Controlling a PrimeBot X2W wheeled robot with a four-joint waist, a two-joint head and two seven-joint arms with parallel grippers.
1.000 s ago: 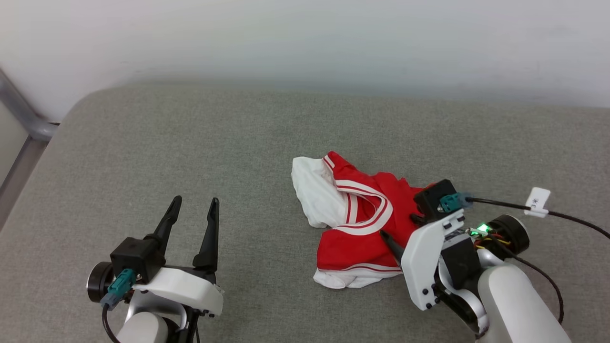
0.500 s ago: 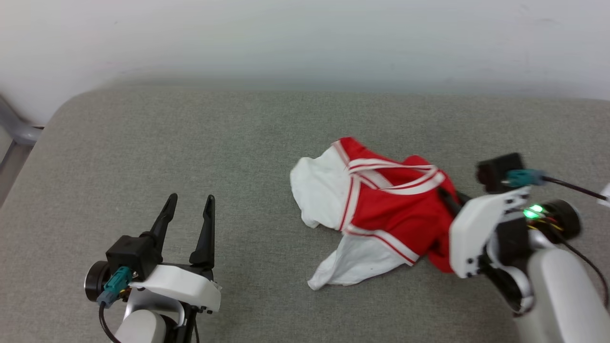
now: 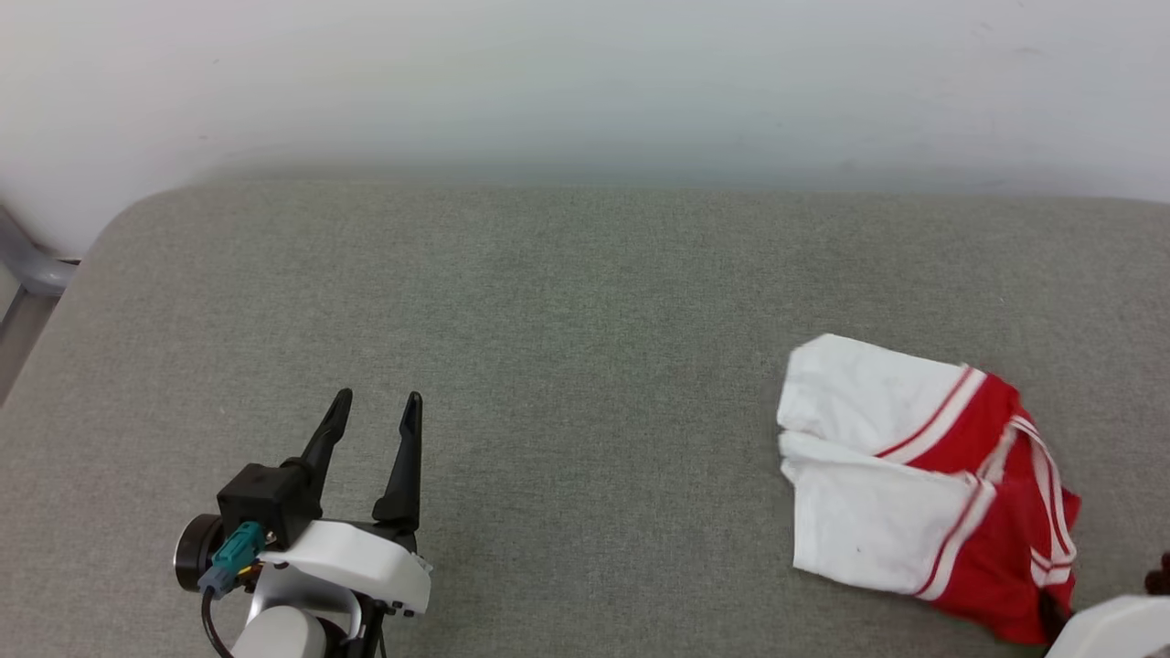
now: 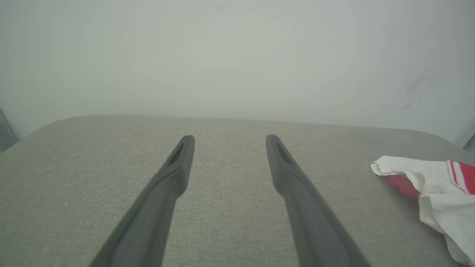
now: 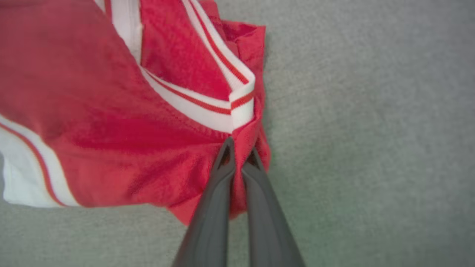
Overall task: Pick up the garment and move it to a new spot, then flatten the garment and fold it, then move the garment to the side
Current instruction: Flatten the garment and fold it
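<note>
The worktop (image 3: 548, 302) is covered in matte grey woven cloth, its corner rounded. The garment (image 3: 914, 493), soft red jersey with white sleeves and striped trim, is bunched at the worktop's right side. A red fold beside its collar is pinched by the closed right end effector (image 5: 239, 146). The left end effector (image 3: 377, 402) is held spread and empty, well apart.

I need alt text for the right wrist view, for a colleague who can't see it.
The right gripper, jaws shut, pinches a red fold of the garment just below its striped trim. The garment spreads up and left over a grey surface.
</note>
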